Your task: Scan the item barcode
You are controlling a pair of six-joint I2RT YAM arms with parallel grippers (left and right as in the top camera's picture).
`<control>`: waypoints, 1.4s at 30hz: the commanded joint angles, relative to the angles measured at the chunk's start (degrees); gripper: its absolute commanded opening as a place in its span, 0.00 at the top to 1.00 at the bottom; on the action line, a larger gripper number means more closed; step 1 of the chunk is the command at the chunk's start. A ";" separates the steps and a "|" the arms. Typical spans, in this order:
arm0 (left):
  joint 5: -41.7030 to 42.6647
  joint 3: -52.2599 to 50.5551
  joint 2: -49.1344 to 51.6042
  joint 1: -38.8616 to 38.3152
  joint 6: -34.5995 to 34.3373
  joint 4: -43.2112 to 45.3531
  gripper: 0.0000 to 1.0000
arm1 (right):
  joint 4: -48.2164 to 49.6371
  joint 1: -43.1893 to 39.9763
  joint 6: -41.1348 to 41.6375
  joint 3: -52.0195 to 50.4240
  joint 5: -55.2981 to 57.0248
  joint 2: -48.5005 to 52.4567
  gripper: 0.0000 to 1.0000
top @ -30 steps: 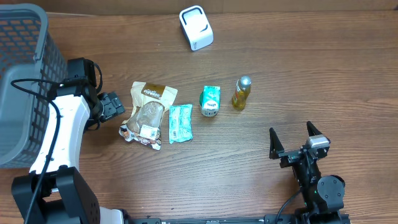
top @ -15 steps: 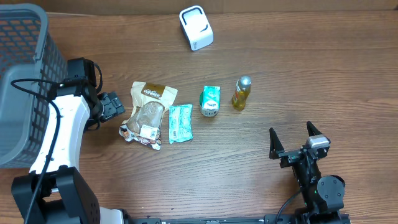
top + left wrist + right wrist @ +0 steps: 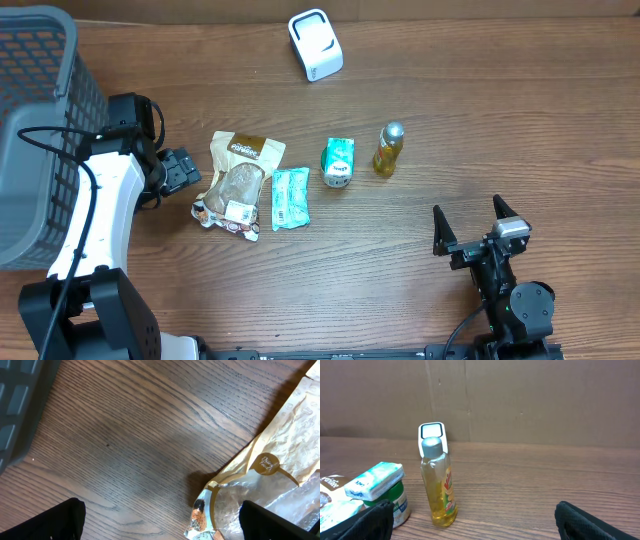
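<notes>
I see a grey mesh basket [image 3: 25, 190] at the wooden desk's [image 3: 500, 120] far left corner. Mid-desk, a pale green tissue pack [image 3: 290, 197] lies flat. A green container [image 3: 338, 162] sits to its right, and beside that a yellow bottle [image 3: 388, 148] with a grey cap stands upright. Brown cardboard [image 3: 545, 400] backs the far edge.

We log the left gripper [image 3: 188, 171] with jaws wide apart, pointing down; right gripper [image 3: 468, 218] equally wide, fingers pointing forward.
</notes>
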 commanded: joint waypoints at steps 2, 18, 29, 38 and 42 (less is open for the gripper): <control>-0.57 -0.24 -1.31 0.20 -0.74 0.24 0.00 | 0.33 -0.26 -0.28 -0.61 0.50 -0.44 0.00; -0.55 -0.24 -1.31 0.20 -0.74 0.22 0.00 | 3.78 -0.26 0.35 -0.59 -2.43 -0.46 0.00; -0.55 -0.24 -1.31 0.20 -0.76 0.24 0.00 | -14.60 -0.26 0.37 25.20 -4.24 4.28 0.00; -0.57 -0.24 -1.31 0.20 -0.74 0.24 0.00 | -35.87 -0.26 1.18 62.99 -4.28 32.61 0.00; -0.55 -0.24 -1.31 0.20 -0.74 0.24 0.00 | -49.37 -0.26 1.18 79.38 -4.24 47.41 0.00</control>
